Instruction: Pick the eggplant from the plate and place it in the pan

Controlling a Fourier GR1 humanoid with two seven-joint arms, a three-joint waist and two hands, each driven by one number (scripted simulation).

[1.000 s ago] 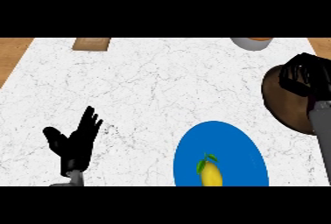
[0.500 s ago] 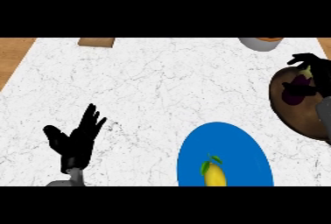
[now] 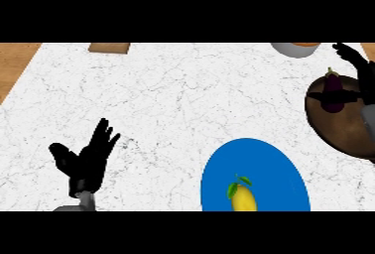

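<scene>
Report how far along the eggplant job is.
Done: the eggplant lies in the pan, off the plate. In hand: the right hand hovers at it, fingers straight, apparently letting go. Left: draw that hand clear. The left hand rests open at lower left.

Holding the left hand (image 3: 84, 158) open and at rest, low on the left side, palm facing up the view. Fingers straight and fanned upward, thumb splayed out on its outer side. Showing just a short stub of the left forearm (image 3: 86, 201) below the wrist, coming in from the lower edge.

Over to the right hand (image 3: 360, 68), far across and higher up, hard against the right edge. Open too, fingers straight, pointing up and slightly toward the left hand. Partly cut off by the edge. Right forearm (image 3: 368, 118) directly beneath it, running down the edge.
</scene>
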